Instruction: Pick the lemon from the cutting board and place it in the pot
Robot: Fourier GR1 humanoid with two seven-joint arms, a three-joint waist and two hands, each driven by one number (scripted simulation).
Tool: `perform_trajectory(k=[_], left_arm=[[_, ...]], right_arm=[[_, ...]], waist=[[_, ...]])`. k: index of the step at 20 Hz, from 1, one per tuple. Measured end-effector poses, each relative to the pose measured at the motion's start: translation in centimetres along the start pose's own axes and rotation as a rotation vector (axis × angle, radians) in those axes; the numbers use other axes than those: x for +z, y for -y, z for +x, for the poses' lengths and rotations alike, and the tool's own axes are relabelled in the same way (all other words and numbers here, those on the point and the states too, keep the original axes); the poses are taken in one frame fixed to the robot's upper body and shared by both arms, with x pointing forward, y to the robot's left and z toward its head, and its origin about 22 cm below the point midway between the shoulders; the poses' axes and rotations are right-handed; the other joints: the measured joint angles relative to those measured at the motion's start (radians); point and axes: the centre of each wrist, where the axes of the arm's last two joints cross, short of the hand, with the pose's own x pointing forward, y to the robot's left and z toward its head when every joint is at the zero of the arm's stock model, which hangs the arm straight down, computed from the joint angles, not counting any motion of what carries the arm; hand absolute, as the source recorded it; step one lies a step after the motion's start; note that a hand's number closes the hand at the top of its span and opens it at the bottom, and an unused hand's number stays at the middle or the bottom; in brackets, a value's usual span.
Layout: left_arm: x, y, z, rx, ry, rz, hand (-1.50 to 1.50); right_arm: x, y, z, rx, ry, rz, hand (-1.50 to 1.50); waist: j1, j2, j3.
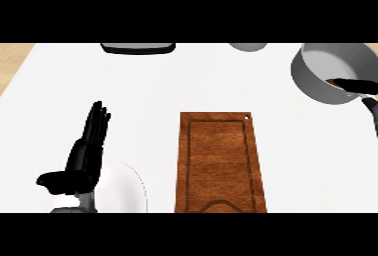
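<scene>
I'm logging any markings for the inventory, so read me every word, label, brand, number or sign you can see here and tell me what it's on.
None: no readable text shows anywhere.
Cutting board: wood grain and a carved groove only.
Pot: plain grey, no marking.
Left hand and right hand: plain black.
Dark object at the far edge: no label visible.

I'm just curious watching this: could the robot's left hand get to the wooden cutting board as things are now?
Probably yes. The left hand rests open just left of the cutting board. Only bare white counter lies between its fingers and the board, so nothing seems to stand in the way.
</scene>
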Motion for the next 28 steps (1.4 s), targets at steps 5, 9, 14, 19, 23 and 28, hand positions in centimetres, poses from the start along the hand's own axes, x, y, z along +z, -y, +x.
perform_trajectory(k=[5, 9, 14, 19, 23, 28], left_arm=[[-0.3, -0.5, -0.5, 0.004, -0.005, -0.005, 0.0], [0.1, 0.0, -0.1, 0.0, 0.0, -0.002, 0.0], [0.1, -0.3, 0.4, 0.002, -0.007, -0.002, 0.0], [-0.2, -0.5, 0.5, -0.002, -0.005, 0.003, 0.0], [0.0, -0.7, 0.2, -0.001, -0.012, 0.002, 0.0], [-0.1, -0.3, 0.0, -0.001, -0.009, 0.0, 0.0]], right_arm=[[-0.5, 1.7, -2.6, -0.189, -0.029, -0.083, -1.5], [-1.0, 3.8, -5.3, -0.259, -0.028, -0.138, -1.5], [-1.7, 6.5, -7.9, -0.301, -0.005, -0.178, -1.5], [-2.0, 9.4, -10.6, -0.324, 0.02, -0.202, -1.5], [-1.9, 11.0, -12.6, -0.324, 0.03, -0.212, -1.5], [-1.6, 13.2, -14.9, -0.346, 0.023, -0.265, -1.5]], waist=[[-0.002, 0.0, -0.001], [-0.004, -0.003, -0.002], [-0.003, -0.003, -0.002], [-0.006, -0.004, -0.003], [-0.006, -0.004, -0.003], [-0.008, -0.005, -0.003]])
